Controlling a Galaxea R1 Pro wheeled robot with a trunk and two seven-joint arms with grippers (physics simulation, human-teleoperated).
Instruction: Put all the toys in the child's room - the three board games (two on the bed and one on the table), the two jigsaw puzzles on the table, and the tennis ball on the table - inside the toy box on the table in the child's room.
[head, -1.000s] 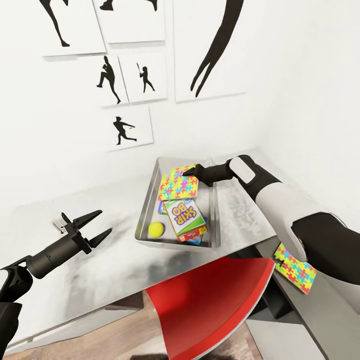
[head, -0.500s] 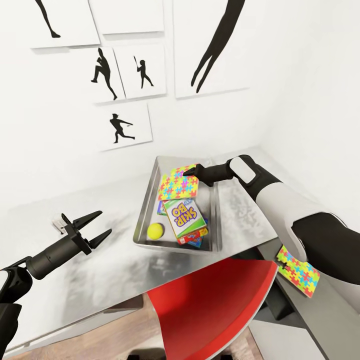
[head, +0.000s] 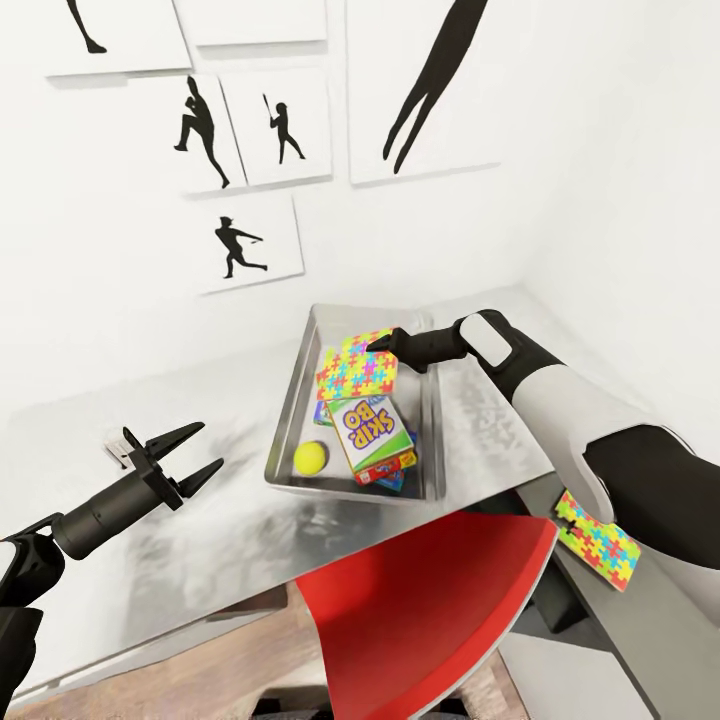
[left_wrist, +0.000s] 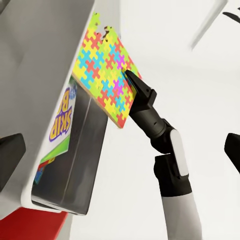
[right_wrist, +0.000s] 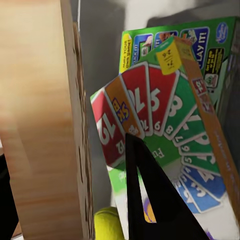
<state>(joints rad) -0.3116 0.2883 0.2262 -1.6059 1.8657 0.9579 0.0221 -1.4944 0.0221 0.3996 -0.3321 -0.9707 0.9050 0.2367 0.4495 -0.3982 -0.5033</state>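
Over on the left, the left gripper hovers above the counter, fingers spread wide apart, holding nothing. Moving across, the toy box sits on the counter with the tennis ball and the Skip-Bo board game inside. Above them, the right gripper has its fingers clamped on a jigsaw puzzle, apparently tilted over the box. Far right, a second jigsaw puzzle lies near the counter's edge.
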